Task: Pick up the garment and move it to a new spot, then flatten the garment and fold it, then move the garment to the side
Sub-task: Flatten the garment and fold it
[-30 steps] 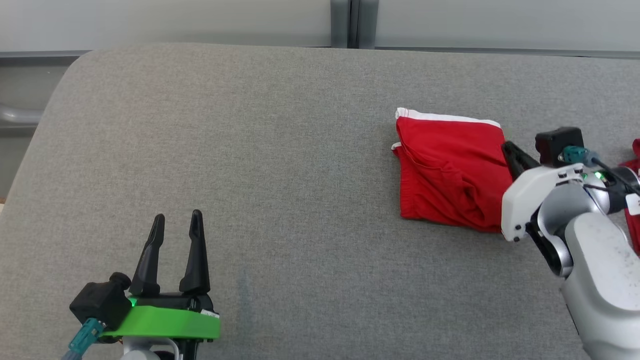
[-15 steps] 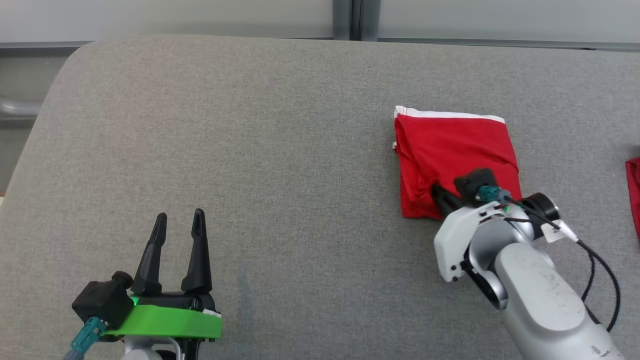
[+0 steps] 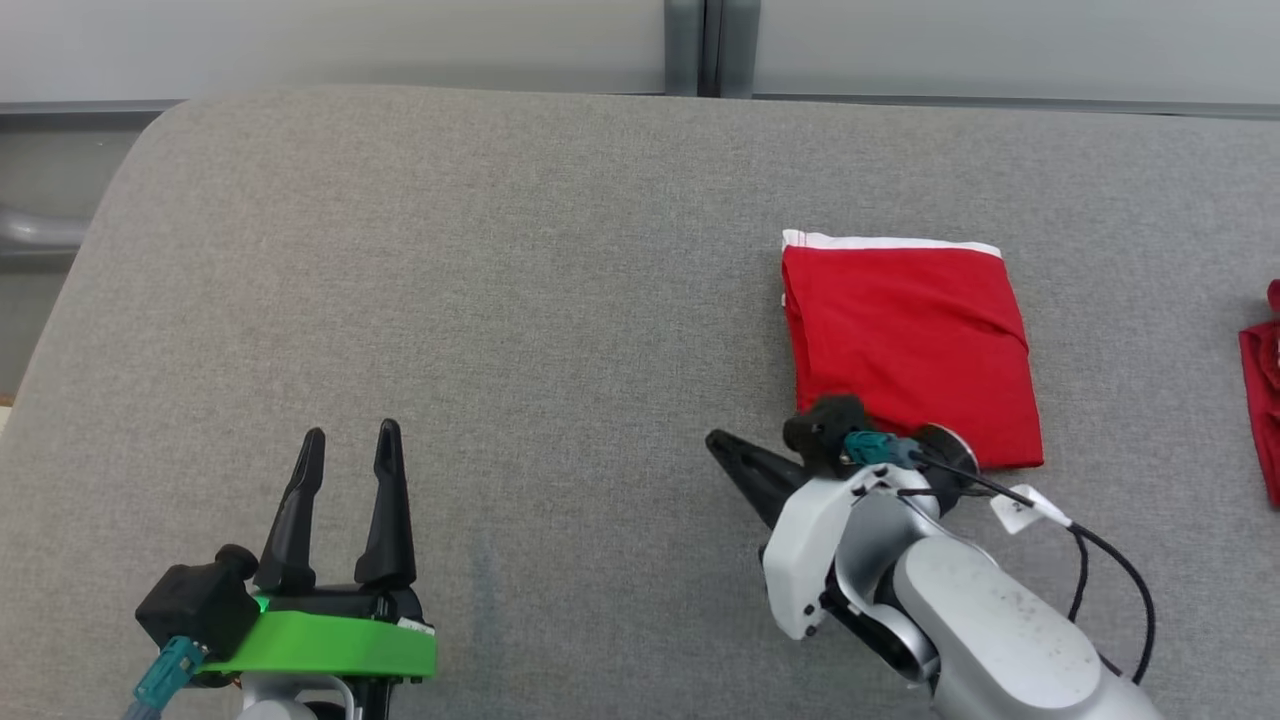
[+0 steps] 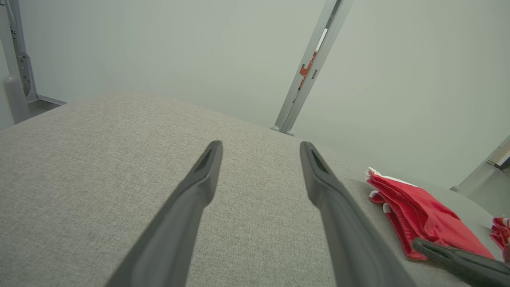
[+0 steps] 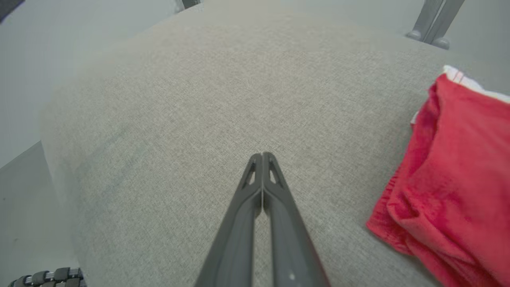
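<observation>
Head view: nearest, at the lower left, the left gripper (image 3: 348,442) hangs over bare grey fabric with its two dark fingers spread apart and nothing between them. To the right, the pale right arm reaches in from the lower edge. The right gripper (image 3: 716,441) has its fingers pressed together into one point, aimed up and to the left, holding nothing. Just beyond that wrist lies the red garment (image 3: 905,345), folded into a neat rectangle on the right half of the grey padded table (image 3: 500,250), with a white band along its far edge. The wrist's camera housing overlaps the garment's near left corner, while the fingers sit clear of it. A second red cloth (image 3: 1262,390) lies at the right edge, well apart. Past the table's rounded far edge stands a pale wall (image 3: 300,45) with a metal post (image 3: 695,45).

Right wrist view: the closed right gripper (image 5: 261,158) points across bare fabric, and the red garment (image 5: 458,171) lies off to its right, not touching.

Left wrist view: the left gripper (image 4: 261,159) is wide apart, and the red garment (image 4: 422,217) lies beyond to the right.
</observation>
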`<state>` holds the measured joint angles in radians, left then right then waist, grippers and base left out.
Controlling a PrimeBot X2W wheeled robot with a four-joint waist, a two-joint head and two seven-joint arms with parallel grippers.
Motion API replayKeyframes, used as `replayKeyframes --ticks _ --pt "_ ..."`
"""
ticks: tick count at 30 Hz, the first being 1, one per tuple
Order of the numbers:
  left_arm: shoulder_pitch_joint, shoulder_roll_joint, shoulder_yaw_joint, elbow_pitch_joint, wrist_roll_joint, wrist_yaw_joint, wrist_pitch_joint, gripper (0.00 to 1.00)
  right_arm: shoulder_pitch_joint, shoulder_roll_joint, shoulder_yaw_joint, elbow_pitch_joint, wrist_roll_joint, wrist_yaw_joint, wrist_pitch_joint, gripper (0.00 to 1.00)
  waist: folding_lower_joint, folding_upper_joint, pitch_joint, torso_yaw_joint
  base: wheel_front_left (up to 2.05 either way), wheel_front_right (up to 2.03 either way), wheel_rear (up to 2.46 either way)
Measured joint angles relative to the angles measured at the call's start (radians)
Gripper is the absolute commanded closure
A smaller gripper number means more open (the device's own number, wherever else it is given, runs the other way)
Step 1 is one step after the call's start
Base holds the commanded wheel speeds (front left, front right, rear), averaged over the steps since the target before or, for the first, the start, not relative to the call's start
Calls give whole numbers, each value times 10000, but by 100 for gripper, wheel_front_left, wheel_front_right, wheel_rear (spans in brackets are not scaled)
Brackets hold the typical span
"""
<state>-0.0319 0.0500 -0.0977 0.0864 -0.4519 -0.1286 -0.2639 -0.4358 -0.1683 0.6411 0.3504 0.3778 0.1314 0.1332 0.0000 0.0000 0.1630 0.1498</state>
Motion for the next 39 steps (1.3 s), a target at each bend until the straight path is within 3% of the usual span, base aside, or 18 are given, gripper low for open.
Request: replayKeyframes --ticks 3,4,5,6,13,20,27,39 --pt "17 0 94 19 54 0 0 0 317 -125 -621 -569 79 0 -662 100 0 0 -106 -100 0 0 0" --pt "21 0 125 35 63 0 0 0 477 -138 -907 -713 50 0 -905 85 0 0 -141 -135 0 0 0" --pt "30 -2 201 58 71 0 -2 0 680 -144 -1218 -888 -104 0 -1189 55 0 0 -184 -186 0 0 0" --pt "56 0 284 77 94 0 -2 0 878 -171 -1494 -1072 -267 -2 -1457 0 0 0 -225 -249 0 0 0" --pt "227 -4 577 251 397 0 0 0 2450 245 -3919 -1998 -1106 -2 -3101 0 0 0 -565 -700 0 0 0" --pt "383 -6 859 731 604 0 -2 0 3520 412 -5214 -2109 -1310 -6 -3402 0 0 0 -970 -1156 0 0 0" --pt "337 -4 811 1417 997 0 -2 0 3701 272 -5779 -1459 -1041 -6 -3561 0 0 0 -1415 -1472 0 0 0" --pt "-20 -8 702 2096 1208 4 -2 0 3685 -180 -5685 82 -711 -6 -3902 0 0 0 -1818 -1712 0 0 0"
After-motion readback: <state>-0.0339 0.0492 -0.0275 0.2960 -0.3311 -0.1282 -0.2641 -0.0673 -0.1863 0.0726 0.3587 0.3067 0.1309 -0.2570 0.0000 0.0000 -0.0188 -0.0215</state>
